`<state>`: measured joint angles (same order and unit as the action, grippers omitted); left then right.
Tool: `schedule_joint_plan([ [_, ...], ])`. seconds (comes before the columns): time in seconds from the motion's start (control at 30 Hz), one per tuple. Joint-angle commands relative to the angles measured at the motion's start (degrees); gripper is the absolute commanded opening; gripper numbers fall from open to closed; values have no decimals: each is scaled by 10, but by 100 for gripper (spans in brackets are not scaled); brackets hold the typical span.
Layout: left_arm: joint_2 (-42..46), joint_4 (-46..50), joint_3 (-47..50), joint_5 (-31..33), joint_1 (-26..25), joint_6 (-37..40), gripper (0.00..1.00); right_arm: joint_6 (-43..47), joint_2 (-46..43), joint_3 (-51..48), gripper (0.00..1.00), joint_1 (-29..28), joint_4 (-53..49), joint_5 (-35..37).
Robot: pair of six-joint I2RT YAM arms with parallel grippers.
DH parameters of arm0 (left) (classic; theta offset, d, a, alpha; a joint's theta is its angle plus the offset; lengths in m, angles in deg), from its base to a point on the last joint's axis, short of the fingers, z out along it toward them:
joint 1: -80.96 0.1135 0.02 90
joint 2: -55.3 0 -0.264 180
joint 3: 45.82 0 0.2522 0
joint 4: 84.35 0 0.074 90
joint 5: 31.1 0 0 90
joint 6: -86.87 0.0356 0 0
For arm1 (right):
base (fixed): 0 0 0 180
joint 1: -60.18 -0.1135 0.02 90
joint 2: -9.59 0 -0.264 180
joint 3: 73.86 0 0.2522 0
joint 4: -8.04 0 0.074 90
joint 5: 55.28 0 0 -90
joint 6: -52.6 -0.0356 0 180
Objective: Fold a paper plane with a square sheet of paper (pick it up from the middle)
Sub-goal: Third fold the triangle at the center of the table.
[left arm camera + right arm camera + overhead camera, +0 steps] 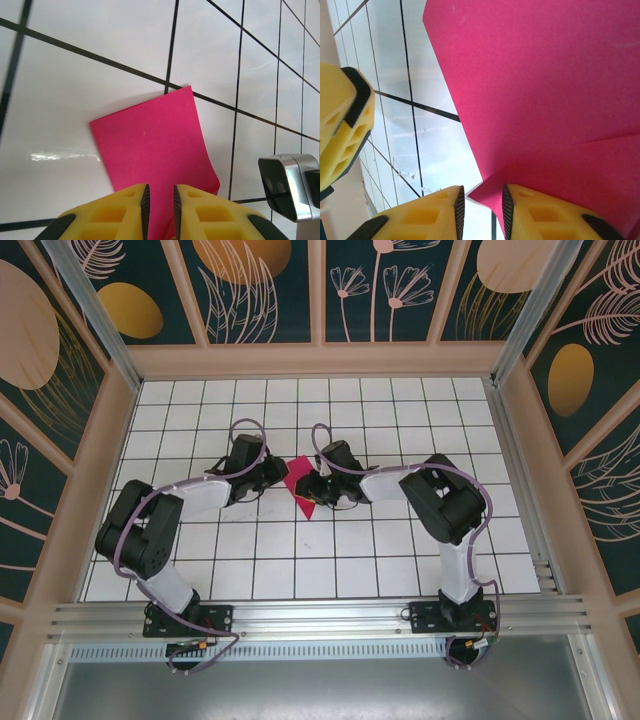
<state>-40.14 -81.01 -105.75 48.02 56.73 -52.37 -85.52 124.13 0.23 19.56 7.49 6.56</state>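
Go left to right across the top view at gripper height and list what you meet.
Left arm → left gripper → paper → right gripper → right arm

A white table is marked with black lines into squares. It is closed in by dark green walls painted with gold flowers and leaves. A silver metal rail is laid along the near edge
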Motion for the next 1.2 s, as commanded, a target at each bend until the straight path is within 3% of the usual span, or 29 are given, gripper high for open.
schedule_joint_plan([
  [0.0, 21, 14, 20, 16, 12, -7, 24, 15, 16, -6, 31, -2, -28, 34],
  [0.2, 33, 5, 35, -4, 16, -12, 24, 12, 11, -12, 31, -1, -21, 36],
  [0.67, 39, -44, 65, -99, 9, -11, 18, 10, 13, -14, 1, 0, -33, 42],
  [1.17, -23, -50, 38, -111, -36, -15, 6, 10, 11, -13, 0, 0, -38, 42],
])
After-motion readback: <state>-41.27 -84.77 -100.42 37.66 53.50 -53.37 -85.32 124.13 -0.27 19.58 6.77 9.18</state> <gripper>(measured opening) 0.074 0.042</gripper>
